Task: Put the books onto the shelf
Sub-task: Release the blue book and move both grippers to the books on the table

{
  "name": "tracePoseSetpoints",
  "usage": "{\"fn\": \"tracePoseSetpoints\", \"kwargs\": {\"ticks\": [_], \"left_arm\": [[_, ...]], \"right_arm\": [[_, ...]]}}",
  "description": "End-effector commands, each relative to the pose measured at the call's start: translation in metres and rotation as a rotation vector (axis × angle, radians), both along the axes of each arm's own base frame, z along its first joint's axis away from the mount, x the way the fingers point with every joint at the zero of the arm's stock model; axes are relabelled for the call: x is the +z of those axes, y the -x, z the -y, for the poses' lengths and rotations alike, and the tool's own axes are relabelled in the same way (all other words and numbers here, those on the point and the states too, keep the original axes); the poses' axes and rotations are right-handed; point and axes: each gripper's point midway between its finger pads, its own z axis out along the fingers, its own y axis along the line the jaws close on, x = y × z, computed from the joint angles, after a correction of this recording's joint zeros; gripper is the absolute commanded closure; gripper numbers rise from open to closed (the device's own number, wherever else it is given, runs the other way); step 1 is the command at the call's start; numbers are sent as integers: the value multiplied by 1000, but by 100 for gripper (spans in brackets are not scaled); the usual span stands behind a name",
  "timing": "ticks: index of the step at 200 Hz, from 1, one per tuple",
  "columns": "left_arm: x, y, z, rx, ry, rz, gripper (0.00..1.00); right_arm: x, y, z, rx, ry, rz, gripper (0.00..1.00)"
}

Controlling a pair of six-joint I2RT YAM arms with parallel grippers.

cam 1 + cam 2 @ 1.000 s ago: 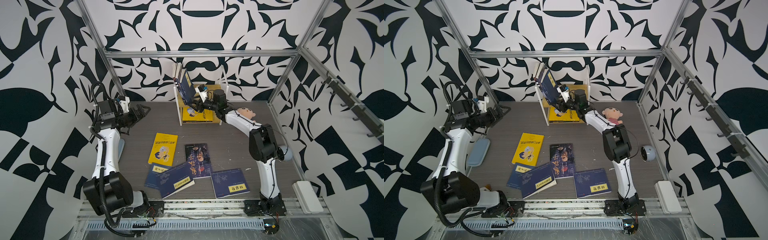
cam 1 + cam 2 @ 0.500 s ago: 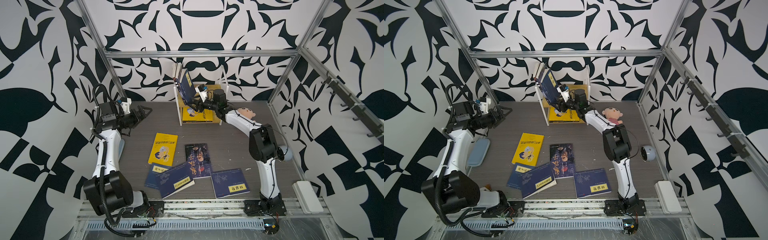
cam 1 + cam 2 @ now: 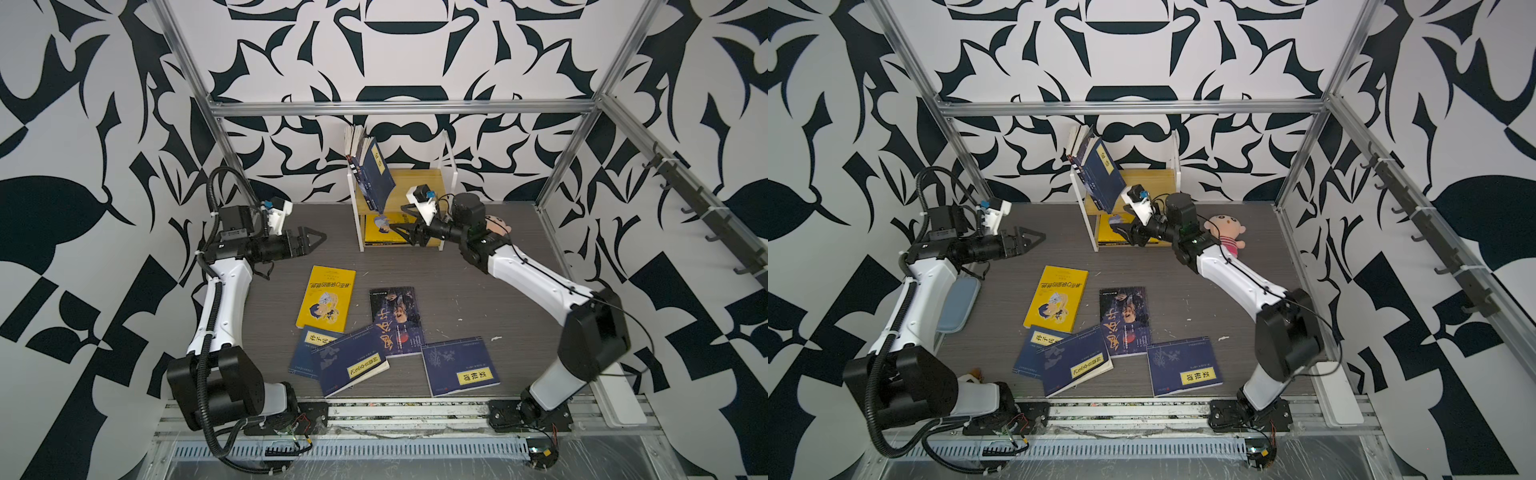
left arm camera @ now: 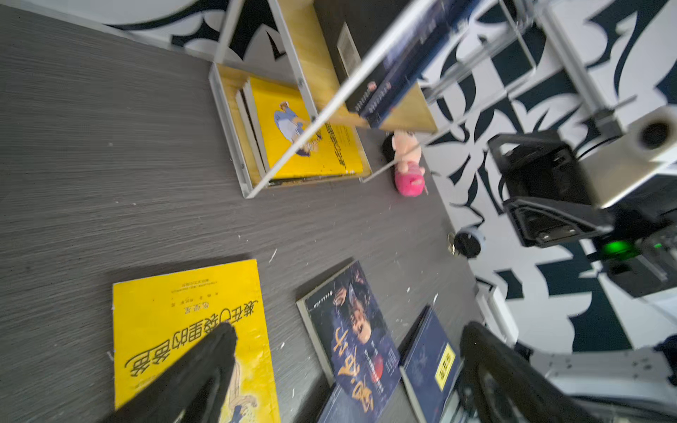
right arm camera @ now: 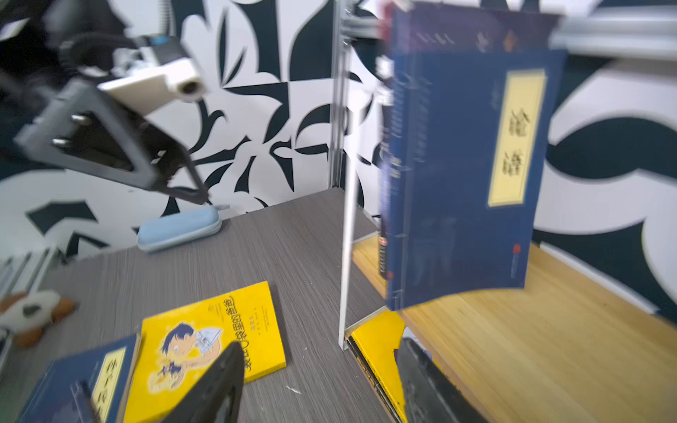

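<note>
Navy yellow-labelled book (image 3: 378,176) leans at the top-board left edge of the white-framed wooden shelf (image 3: 405,178); right gripper (image 3: 397,218) and left gripper (image 3: 320,237) both gape empty

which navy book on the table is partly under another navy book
The leftmost navy book, by the yellow book: the middle navy book lies across it. The rightmost navy book is uncovered.

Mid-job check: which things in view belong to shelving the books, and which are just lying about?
Job: shelf; yellow book on the table; dark gold-lettered book; two overlapping navy books; third navy book; navy book leaning on the upper tier; yellow book on the lower tier.
Lying about: pink doll; blue case; small stuffed toy.
</note>
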Motion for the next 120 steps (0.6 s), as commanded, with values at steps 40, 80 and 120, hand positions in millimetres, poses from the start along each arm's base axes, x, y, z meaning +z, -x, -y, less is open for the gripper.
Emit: {"fn": "tracePoseSetpoints", "kwargs": {"ticks": [40,80,120], "left_arm": [[-77,69,46,-337,-198,-21,0],[-125,91,52,-448,-303,-96,0],[-155,96,56,-462,-340,-189,1]], "right_arm": [[-74,154,-23,249,389,255,29],[-125,229,-35,396,543,279,31],[-175,264,-43,485,641,272,32]]}}
